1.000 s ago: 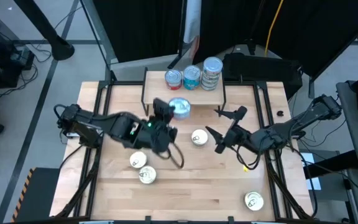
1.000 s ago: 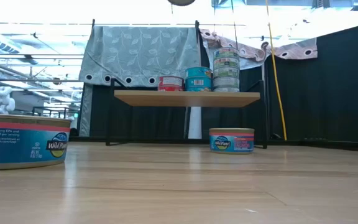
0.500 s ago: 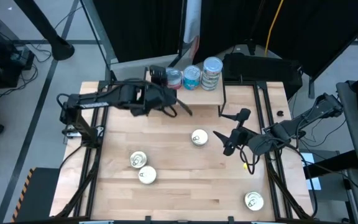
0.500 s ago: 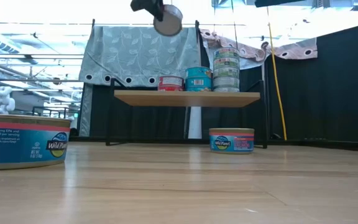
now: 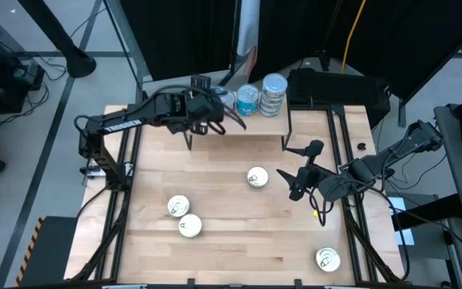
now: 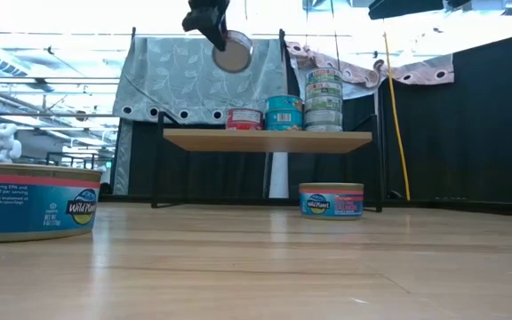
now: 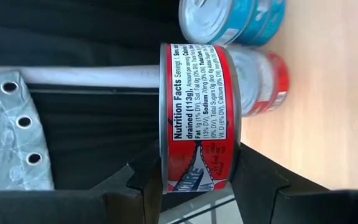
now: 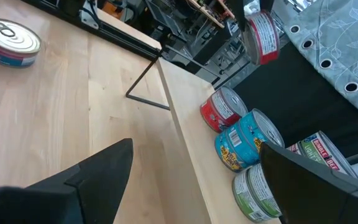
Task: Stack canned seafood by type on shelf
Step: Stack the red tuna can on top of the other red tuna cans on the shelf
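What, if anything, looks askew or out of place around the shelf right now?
Nothing is spilled or damaged. The only odd sight is the red tin, held on edge in the left claw above the shelf, over the red tin already standing there. The right claw waits open over the table.

A pale leaf-patterned curtain [image 6: 198, 76] with eyelets is hanging behind the wooden surface [image 6: 256, 267], beside black drapes [image 6: 469, 116]. Bright ceiling light is glaring overhead, and a yellow cable [image 6: 395, 116] is dangling down.
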You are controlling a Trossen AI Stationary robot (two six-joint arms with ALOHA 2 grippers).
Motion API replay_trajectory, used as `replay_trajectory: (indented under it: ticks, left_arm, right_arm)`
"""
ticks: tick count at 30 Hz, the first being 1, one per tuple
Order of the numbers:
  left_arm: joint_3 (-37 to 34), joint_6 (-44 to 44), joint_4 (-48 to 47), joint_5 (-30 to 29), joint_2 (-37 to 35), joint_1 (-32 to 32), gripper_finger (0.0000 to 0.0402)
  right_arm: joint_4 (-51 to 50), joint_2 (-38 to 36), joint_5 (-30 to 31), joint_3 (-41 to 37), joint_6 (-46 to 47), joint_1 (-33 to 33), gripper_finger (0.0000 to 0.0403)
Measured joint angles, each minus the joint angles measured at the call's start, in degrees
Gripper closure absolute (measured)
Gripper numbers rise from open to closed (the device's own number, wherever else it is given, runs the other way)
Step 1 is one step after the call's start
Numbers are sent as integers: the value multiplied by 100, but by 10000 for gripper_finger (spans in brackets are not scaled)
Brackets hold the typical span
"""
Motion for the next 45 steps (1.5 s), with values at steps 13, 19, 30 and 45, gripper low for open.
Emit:
replay_trajectory:
  ticks: [13, 19, 30, 45]
  left_arm:
    - [0, 768, 571, 1051, 417, 901, 251]
    - [0, 815, 548, 992, 816, 957, 251]
    - [0, 877, 544, 477, 1142, 962, 206]
    - [0, 527, 570, 1377, 1147, 932, 160]
  right_arm:
    - [-20, 2, 0, 2, -17, 0, 62]
    - [-111, 2, -1, 1, -7, 0, 62]
    - [-118, 2, -15, 0, -2, 0, 62]
    - [-111, 4, -300, 0, 2, -2, 62]
